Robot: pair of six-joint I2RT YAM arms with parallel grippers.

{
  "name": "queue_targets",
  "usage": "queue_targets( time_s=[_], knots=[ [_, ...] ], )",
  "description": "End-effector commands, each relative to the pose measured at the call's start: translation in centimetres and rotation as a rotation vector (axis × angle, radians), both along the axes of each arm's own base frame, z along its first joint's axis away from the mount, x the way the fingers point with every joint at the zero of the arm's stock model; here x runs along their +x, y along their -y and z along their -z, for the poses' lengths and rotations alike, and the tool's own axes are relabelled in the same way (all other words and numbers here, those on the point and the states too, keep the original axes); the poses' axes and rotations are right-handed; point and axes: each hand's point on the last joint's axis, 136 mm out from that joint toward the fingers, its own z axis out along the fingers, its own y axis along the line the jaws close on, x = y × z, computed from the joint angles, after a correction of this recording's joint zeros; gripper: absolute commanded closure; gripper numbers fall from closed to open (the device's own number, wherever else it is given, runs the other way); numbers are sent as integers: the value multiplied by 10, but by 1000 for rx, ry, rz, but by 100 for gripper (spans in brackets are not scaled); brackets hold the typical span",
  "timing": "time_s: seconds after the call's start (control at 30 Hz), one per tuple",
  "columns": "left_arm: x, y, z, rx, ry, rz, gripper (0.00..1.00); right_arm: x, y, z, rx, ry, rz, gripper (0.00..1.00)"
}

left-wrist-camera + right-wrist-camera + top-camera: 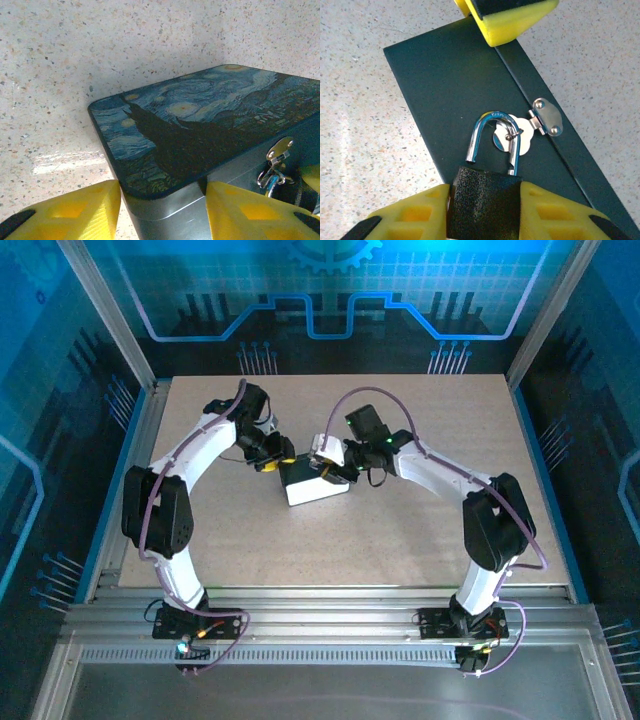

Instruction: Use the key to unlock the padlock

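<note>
while my left gripper (162, 202) clamps the box (200, 120), my right gripper (485, 207) pinches the padlock (484, 192).
box held steady; shackle (492, 116) leg looks free at the hasp (546, 117).

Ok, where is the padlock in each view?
Top external: too small to tell, at the right gripper tip against the box.
Left wrist: padlock shackle at lower right edge, under the hasp.
Right wrist: bottom centre, body clamped between the right gripper's fingers.
Shared landmark: the box.
</note>
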Motion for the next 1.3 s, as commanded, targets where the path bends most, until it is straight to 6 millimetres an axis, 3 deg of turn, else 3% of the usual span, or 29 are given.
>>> queue_targets(
  time_s=[0.0, 0.33, 0.6, 0.7, 0.8, 0.83, 1.03, 1.17, 1.27],
  knots=[
    [-10, 5, 6, -12, -22, 31, 52, -12, -4, -14, 75, -103, -6, 82],
    [-11, 7, 6, -20, -19, 34, 52, -11, -2, -27, 183, -307, 49, 85],
    [-13, 8, 8, -28, -24, 37, 52, -9, 4, -11, 151, -410, 113, 84],
    [-13, 7, 9, -27, -23, 36, 52, -14, 3, -13, 150, -341, 79, 71],
    [-12, 7, 7, -28, -18, 35, 52, -17, 5, -18, 124, -203, 44, 43],
    [-11, 8, 6, -29, -14, 36, 52, -17, 4, -21, 130, -186, 38, 39],
    [-5, 4, -6, -6, 32, 44, 52, -29, 1, -41, 138, -87, -51, 35],
    [-2, 1, -6, 18, 50, 49, 52, -24, 5, -37, 73, -51, -63, 37],
    [1, -3, -3, 41, 56, 48, 52, -24, 3, -32, 31, -9, -99, 23]
  ],
)
